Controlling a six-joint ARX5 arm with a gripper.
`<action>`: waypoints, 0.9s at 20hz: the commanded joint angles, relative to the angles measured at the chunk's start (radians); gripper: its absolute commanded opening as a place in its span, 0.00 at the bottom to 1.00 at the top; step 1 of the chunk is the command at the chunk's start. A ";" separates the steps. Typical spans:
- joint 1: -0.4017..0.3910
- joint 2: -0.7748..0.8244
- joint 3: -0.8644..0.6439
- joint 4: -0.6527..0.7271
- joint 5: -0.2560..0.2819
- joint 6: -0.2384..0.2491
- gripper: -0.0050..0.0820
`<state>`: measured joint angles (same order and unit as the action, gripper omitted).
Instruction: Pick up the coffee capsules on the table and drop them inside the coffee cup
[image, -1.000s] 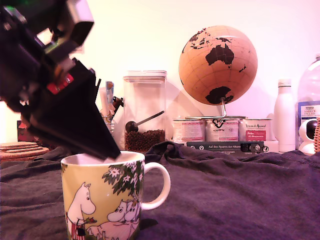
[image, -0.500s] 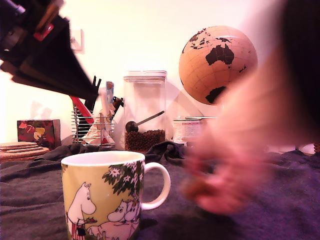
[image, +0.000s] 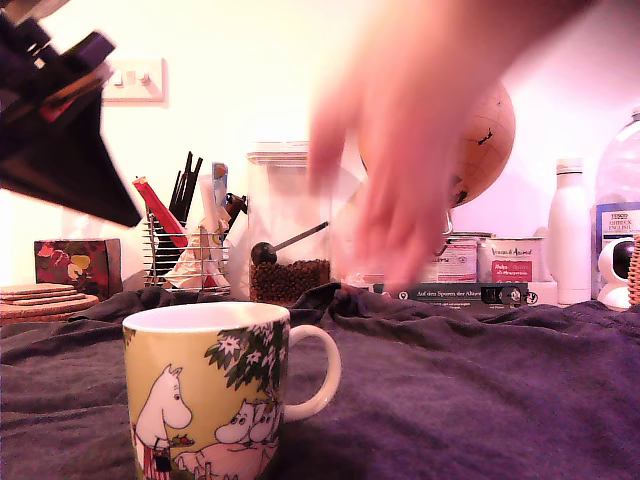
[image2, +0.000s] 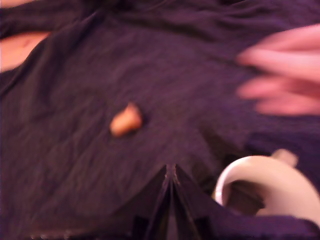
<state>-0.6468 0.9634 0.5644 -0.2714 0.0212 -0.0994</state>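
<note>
The coffee cup (image: 200, 390), a yellow-green mug with cartoon figures, stands on the dark wrinkled cloth of the table (image: 480, 400) at the front of the exterior view's left. Its white rim and handle also show in the wrist view (image2: 265, 182). My black gripper (image: 120, 212) hangs high above and left of the cup. The wrist view shows the gripper (image2: 171, 172) shut, fingers pressed together with nothing between them. One orange coffee capsule (image2: 126, 121) lies on the cloth (image2: 75, 75) ahead of the fingertips, beside the cup. The capsule does not show in the exterior view.
A person's blurred hand (image: 400, 170) hovers over the table's middle, and its fingers (image2: 285, 75) show near the cup. At the back stand a clear canister of coffee beans (image: 290, 225), a cork globe (image: 485, 130), a utensil holder (image: 185, 245), tins (image: 510, 260) and a white bottle (image: 570, 235).
My gripper has risen from the cup's rim, up and towards the exterior view's left. A person's hand came in low over the cloth and is now lifted higher.
</note>
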 joint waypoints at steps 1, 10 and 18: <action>-0.001 -0.009 0.014 -0.004 -0.004 -0.008 0.04; -0.001 -0.008 0.014 -0.013 -0.004 -0.005 0.04; -0.001 -0.008 -0.045 0.155 0.013 0.029 0.04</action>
<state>-0.6472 0.9634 0.5598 -0.1421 0.0284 -0.0780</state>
